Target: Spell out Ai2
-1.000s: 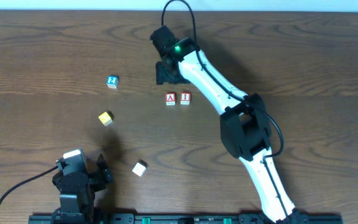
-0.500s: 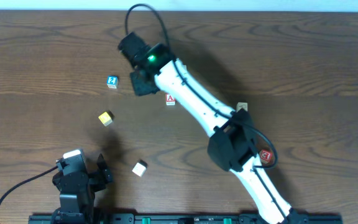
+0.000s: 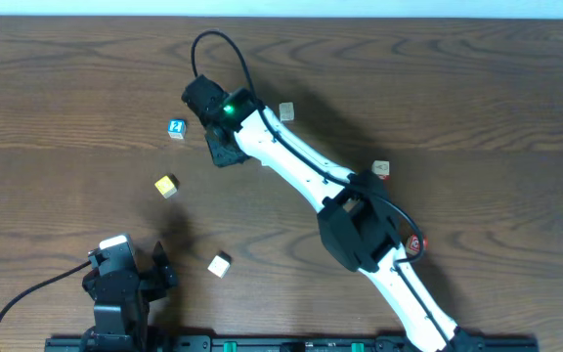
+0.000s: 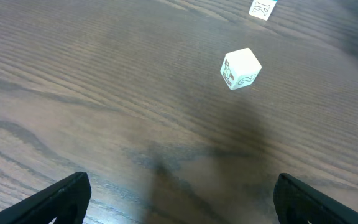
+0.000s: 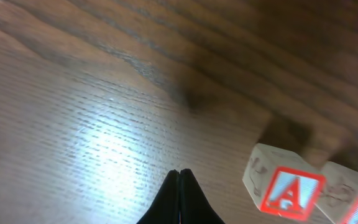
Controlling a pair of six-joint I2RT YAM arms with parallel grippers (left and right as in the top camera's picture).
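Right wrist view: the right gripper (image 5: pixel 179 182) points at the wooden table (image 5: pixel 73 112) with its two fingers pressed together into a single tip, nothing pinched between them. Whether the tip touches the wood cannot be told. The red A block (image 5: pixel 283 188) sits at the lower right of the frame, just beside a second block (image 5: pixel 353 200) that is cut off by the edge. Overhead, this gripper lies upper left of centre, near a blue block (image 3: pixel 176 128). At lower left the left gripper (image 4: pixel 182 186) has its fingers spread wide and empty, with a white block (image 4: pixel 241 68) ahead of it. A yellow block (image 3: pixel 166 186) lies between the blue and the white.
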